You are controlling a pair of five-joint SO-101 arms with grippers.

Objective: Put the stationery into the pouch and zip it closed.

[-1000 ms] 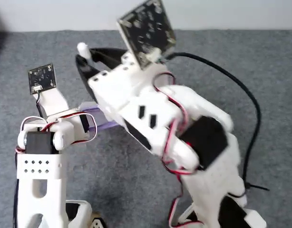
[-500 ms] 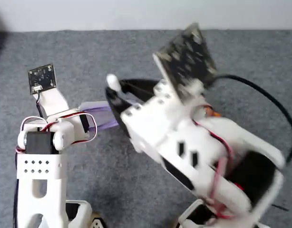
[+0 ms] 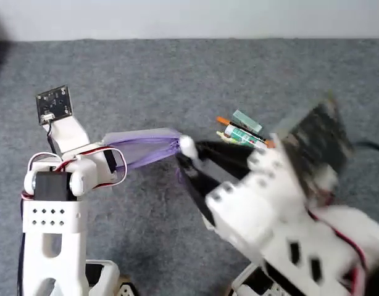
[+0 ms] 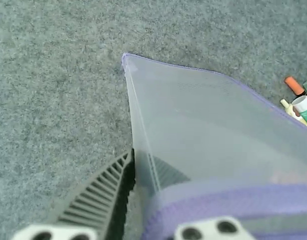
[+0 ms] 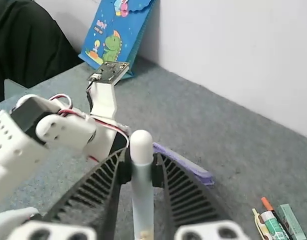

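Pouch (image 4: 203, 130), one, clamped in left gripper (image 4: 143, 177); right gripper (image 5: 141, 167), at pouch's far end, pinches one white pen (image 5: 141, 142).

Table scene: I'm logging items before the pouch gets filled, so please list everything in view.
pouch: one, translucent with a purple zip band, held by the left pincer
white stick: one, white, clamped in the right pincer, rounded tip at the pouch's far end
loose stationery: small pile, orange, green and white, on the carpet beside the right pincer
gift bag: one, blue, against the wall
carpet: grey, under everything
left pincer: shut on the pouch
right pincer: shut on the white stick
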